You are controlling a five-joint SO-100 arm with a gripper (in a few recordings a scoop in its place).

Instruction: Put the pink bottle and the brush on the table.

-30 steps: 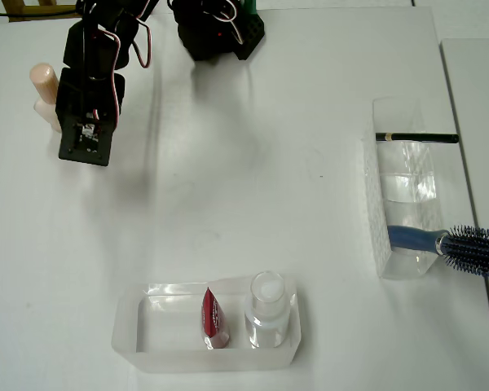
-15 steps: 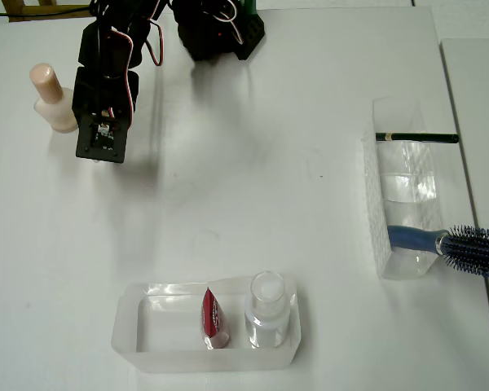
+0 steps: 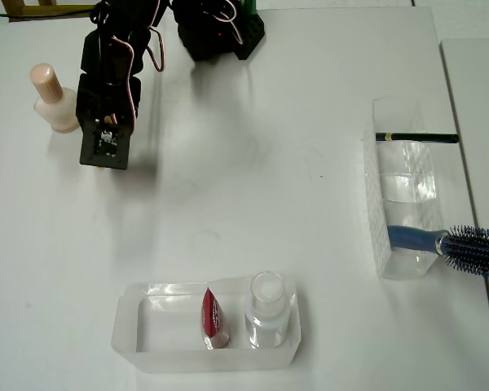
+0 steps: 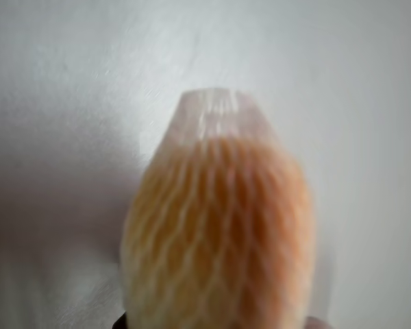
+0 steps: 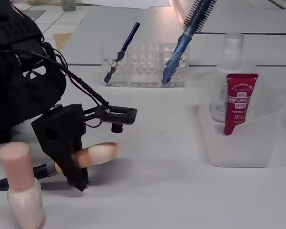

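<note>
We have the makeup brush (image 5: 88, 156) pinched in the jaws (image 5: 74, 164), held low over the desk (image 3: 253, 187) just beside the pink bottle (image 3: 53, 102) (already standing there). We should lower until the handle rests flat — then spread the jaws gently, clear of the bottle.

In the overhead view the pink bottle (image 3: 52, 99) stands on the table (image 3: 253, 195), seemingly just left of the gripper (image 3: 105, 151).

A frosted plastic bin (image 3: 147, 346) holds a red tube (image 3: 213, 319) and a clear white-capped bottle (image 3: 267, 308), side by side and upright. Well apart, a clear ribbed organizer (image 3: 403, 199) carries a thin dark pencil (image 3: 416, 138) and a blue bristly hairbrush (image 3: 460, 247).
</note>
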